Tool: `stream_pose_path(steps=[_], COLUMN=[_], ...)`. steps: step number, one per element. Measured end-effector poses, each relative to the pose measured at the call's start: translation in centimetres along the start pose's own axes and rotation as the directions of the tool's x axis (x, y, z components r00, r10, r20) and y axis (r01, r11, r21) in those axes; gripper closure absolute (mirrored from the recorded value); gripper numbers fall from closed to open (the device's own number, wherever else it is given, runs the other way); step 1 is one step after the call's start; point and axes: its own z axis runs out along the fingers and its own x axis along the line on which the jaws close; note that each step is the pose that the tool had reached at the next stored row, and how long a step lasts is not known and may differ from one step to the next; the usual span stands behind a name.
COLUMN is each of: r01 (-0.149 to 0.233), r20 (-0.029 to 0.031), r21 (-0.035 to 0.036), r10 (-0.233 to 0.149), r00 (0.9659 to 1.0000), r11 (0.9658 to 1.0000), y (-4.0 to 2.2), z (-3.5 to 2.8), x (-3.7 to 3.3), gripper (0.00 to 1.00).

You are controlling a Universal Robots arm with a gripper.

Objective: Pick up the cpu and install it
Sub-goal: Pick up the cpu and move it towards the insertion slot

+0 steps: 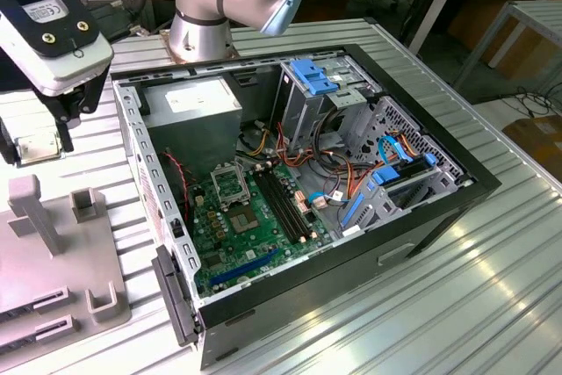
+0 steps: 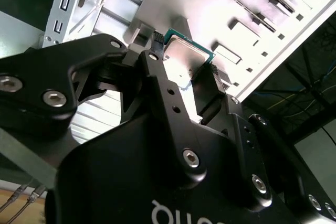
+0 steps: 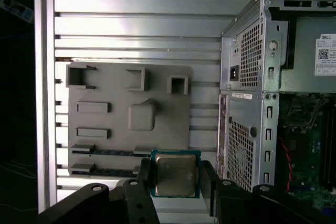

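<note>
Fingers of your gripper are pinching the chip by two facing edges, one jaw pressing on each side. Its shiny grey top is showing between them in both wrist views. The chip is hanging in the air, lying about flat, touching nothing but those fingers. Under it a grey plate with little blocks is sitting on the ribbed tabletop, near the tabletop's edge at the exterior view's left. The open computer box is sitting just beside that plate, nearer the tabletop's middle. Inside, a green board is lying on the bottom, and the square socket on it is looking empty.

You are holding the chip only by its thin edges. It could be slipping or tipping if the arm is jerking or the squeeze is getting weak, and a drop onto the metal might be hurting it. The box wall is standing between the chip and the socket, so a low path might be knocking the chip against it. Wires are lying near the socket and might be catching a finger. If the chip is coming down crooked, the socket might be getting hurt.
</note>
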Motion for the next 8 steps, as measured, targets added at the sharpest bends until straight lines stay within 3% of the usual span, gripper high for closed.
stream_pose_path(steps=[8], r01=[0.000], r20=[0.0000], r21=[0.0000], r10=[0.000], r00=[1.0000], r11=[1.0000], y=[-0.02], z=[-0.02], x=[-0.76], gripper=[0.53])
